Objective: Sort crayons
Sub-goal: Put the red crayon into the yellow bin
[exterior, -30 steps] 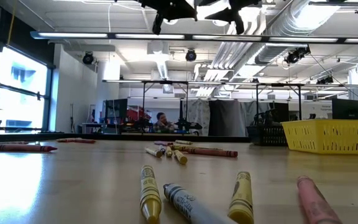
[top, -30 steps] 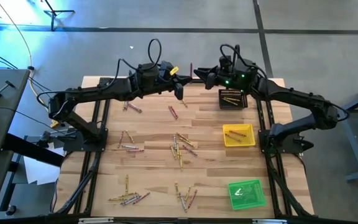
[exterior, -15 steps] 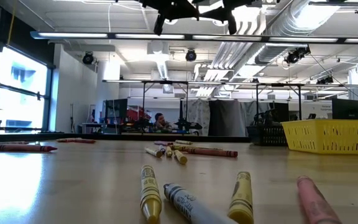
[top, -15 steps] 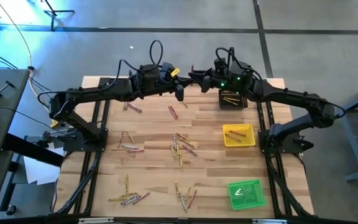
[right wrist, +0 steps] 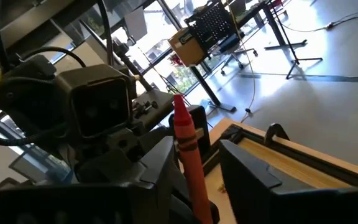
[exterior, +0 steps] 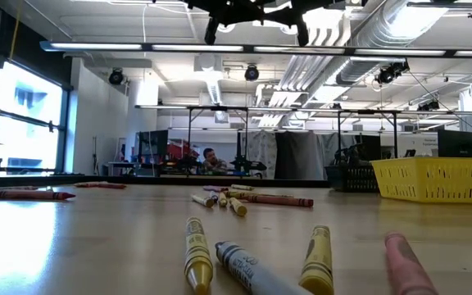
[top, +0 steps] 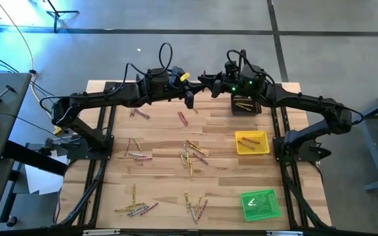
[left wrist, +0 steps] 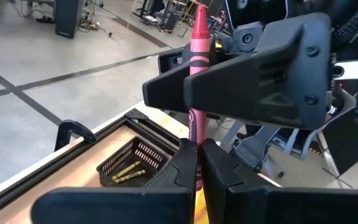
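From above, the left gripper [top: 190, 98] and the right gripper [top: 205, 80] are seen drawn together over the far edge of the table [top: 156, 141], tip almost to tip. Loose crayons [top: 190, 157] are scattered well below and in front of both tools, and three trays lie beside the right arm: black tray [top: 245, 103], yellow tray [top: 252, 142], green tray [top: 260, 204].

At table height, only dark arm parts are made out overhead. Wrapped crayons lie flat on the pale, smooth wood nearest the lens. A big workshop with ceiling ducts is seen beyond, and a person is seated far back.

Through the left wrist camera, the pink crayon [left wrist: 197, 74] is seen pinched upright at its lower end by closed fingers, its tip rising in front of the right gripper's dark bulk.

Through the right wrist camera, the same crayon [right wrist: 190, 155] stands between this tool's fingers [right wrist: 250, 171], which are still parted and not yet touching it. A handover is judged under way. The stick is judged light, stiff and brittle, its paper sleeve offering grip; the free middle of the shaft, above the left fingers, looks the best hold.
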